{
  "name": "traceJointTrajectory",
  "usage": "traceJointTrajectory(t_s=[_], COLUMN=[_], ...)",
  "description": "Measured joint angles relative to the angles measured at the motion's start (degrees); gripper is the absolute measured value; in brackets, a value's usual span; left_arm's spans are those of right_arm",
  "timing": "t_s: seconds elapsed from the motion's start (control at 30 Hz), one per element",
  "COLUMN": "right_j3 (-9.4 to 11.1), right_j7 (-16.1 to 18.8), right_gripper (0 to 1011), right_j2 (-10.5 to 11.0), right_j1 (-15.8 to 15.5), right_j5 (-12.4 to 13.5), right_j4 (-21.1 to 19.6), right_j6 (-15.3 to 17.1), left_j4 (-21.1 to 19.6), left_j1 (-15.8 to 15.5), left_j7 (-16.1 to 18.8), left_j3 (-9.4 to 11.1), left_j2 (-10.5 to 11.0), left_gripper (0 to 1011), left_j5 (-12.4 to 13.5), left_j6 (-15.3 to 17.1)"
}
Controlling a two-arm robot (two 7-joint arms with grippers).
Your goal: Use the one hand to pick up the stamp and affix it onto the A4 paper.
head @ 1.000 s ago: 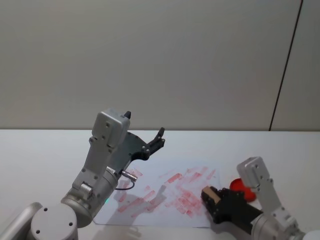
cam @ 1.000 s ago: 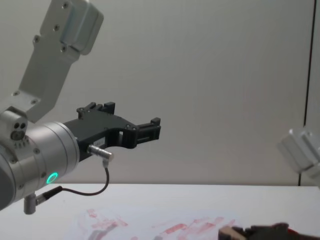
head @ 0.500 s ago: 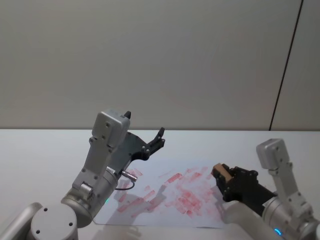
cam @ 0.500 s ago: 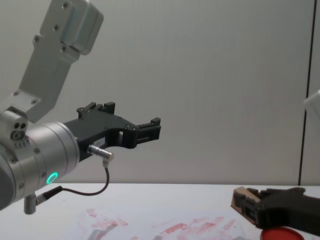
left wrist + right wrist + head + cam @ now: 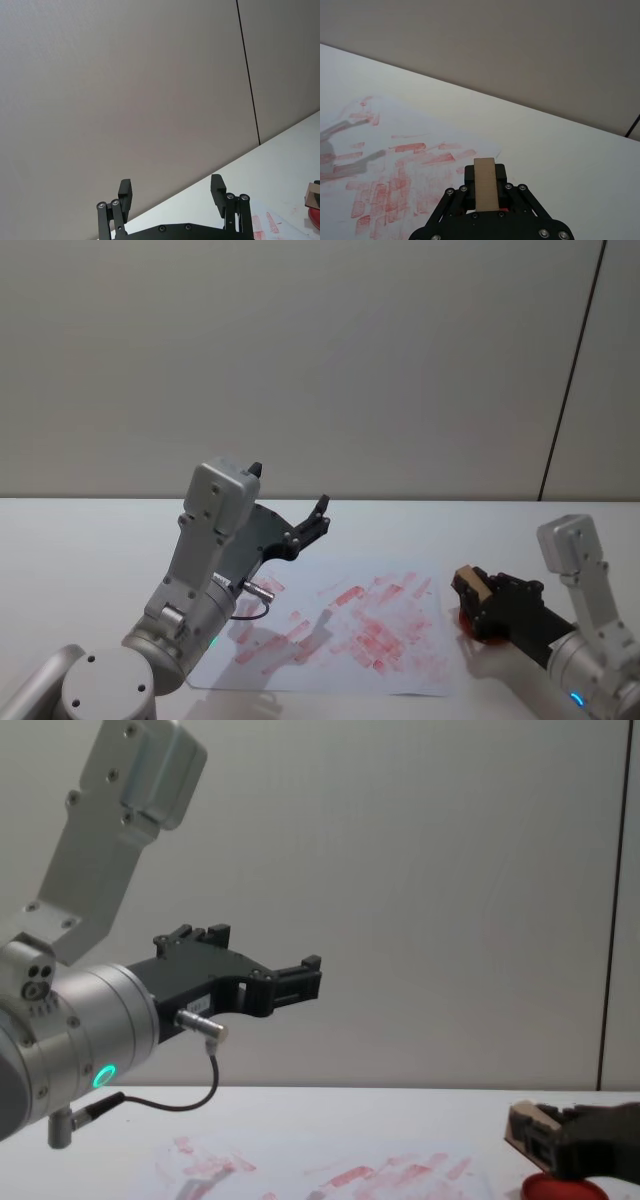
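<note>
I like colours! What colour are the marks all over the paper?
Red, on the white A4 paper. The right wrist view shows them best.

right gripper (image 5: 472,592) grips the stamp (image 5: 471,582) above the ink pad (image 5: 470,626), beside the a4 paper (image 5: 340,625).

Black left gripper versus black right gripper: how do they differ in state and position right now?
The left gripper is open and empty; the right gripper is shut on the small tan wooden stamp. The left hangs raised above the red-smeared white A4 paper; the right sits low at the paper's right edge, over the round red ink pad. Both are black and two-fingered.
</note>
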Motion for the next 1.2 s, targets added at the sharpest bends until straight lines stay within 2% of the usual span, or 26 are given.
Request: traceJointTrajectory(t_s=[0.67, 0.8, 0.9, 0.97, 1.1, 1.13, 1.2], right_j3=[0.7, 0.7, 0.7, 0.8, 0.9, 1.0, 1.1], right_j7=[-0.8, -0.6, -0.5, -0.5, -0.5, -0.5, -0.5], right_gripper=[229, 322, 461, 495, 624, 686, 721], right_j2=[-0.1, -0.1, -0.1, -0.1, -0.2, -0.2, -0.2], right_j1=[1.7, 2.0, 2.1, 2.2, 2.3, 2.4, 2.5], right_j5=[-1.6, -1.8, -1.9, -1.8, -1.4, -1.0, -0.6], right_j4=[4.4, 4.9, 5.1, 5.1, 5.0, 4.7, 4.2], right_j6=[1.2, 1.6, 1.7, 1.8, 1.7, 1.6, 1.4], left_j4=[0.0, 0.0, 0.0, 0.0, 0.0, 0.0, 0.0], left_j1=[0.0, 0.0, 0.0, 0.0, 0.0, 0.0, 0.0], left_j7=[0.0, 0.0, 0.0, 0.0, 0.0, 0.0, 0.0], left_j3=[0.0, 0.0, 0.0, 0.0, 0.0, 0.0, 0.0], left_j2=[0.0, 0.0, 0.0, 0.0, 0.0, 0.0, 0.0], left_gripper=[1002, 1002, 1002, 1002, 1002, 1003, 1003], left_j5=[0.0, 0.0, 0.0, 0.0, 0.0, 0.0, 0.0], left_j6=[0.0, 0.0, 0.0, 0.0, 0.0, 0.0, 0.0])
